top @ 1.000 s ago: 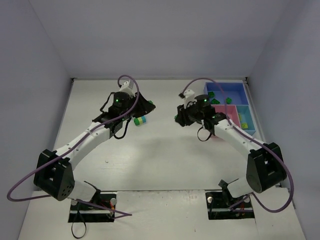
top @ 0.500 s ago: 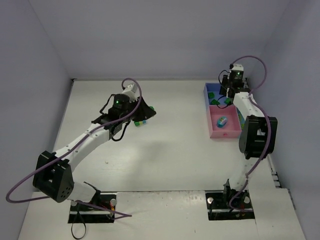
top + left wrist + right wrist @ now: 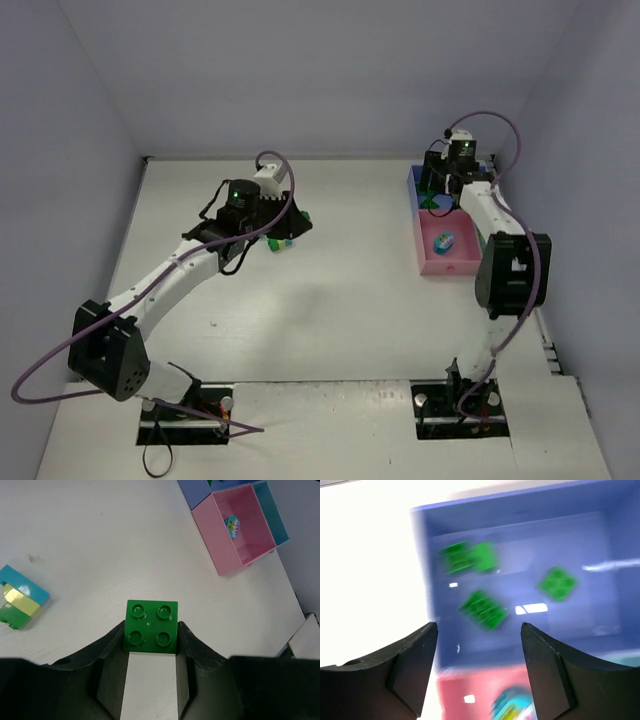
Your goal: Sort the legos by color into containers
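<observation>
Two robot arms are working over a white table (image 3: 90,525). The left gripper (image 3: 151,630) is clamping a dark green brick (image 3: 151,624) by its sides, studs facing up, and holding it above the table, well apart from the trays. Just beside it to the left, a short stack (image 3: 20,597) of cyan, yellow-green and green bricks is lying on the table, its pieces joined together. The right gripper (image 3: 479,630) is hovering over the blue tray (image 3: 600,545) at the far right corner, its jaws spread wide with nothing between them; this view is blurring, so detail is soft. At least three green bricks (image 3: 482,609) are lying loose in the blue tray. The pink tray (image 3: 252,545), joined to the blue one, is holding one small cyan piece (image 3: 231,525). The light blue tray (image 3: 274,512) is sitting alongside the pink one, and its contents are mostly hidden. Sorting appears well under way: green is gathering in blue. What seems to be remaining is carrying the held green brick across to that tray, then pulling the stack apart and placing each colour.
</observation>
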